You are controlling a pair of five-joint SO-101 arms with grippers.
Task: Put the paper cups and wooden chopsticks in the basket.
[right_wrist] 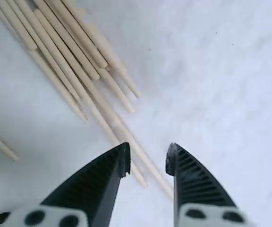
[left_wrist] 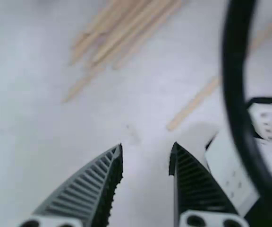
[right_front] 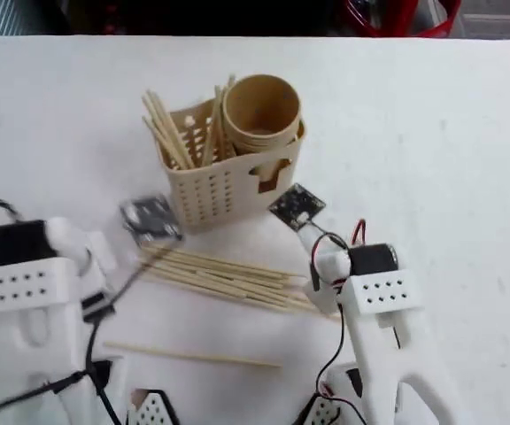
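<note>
A cream perforated basket (right_front: 228,181) stands at the table's middle back. It holds stacked paper cups (right_front: 262,111) and several upright wooden chopsticks (right_front: 171,131). A bundle of chopsticks (right_front: 228,276) lies flat in front of the basket, and a single chopstick (right_front: 193,356) lies nearer the front edge. My left gripper (left_wrist: 145,151) hangs open over bare table, with the single chopstick (left_wrist: 197,101) just beyond it and the bundle (left_wrist: 122,33) farther off. My right gripper (right_wrist: 148,151) is open right over the bundle's ends (right_wrist: 65,56), nothing between its fingers.
The left arm (right_front: 29,292) and the right arm (right_front: 374,288) flank the loose chopsticks. A black cable (left_wrist: 235,94) loops close to the left gripper, beside a white arm base (left_wrist: 268,137). White table (right_front: 432,133) stretches out on both sides of the basket.
</note>
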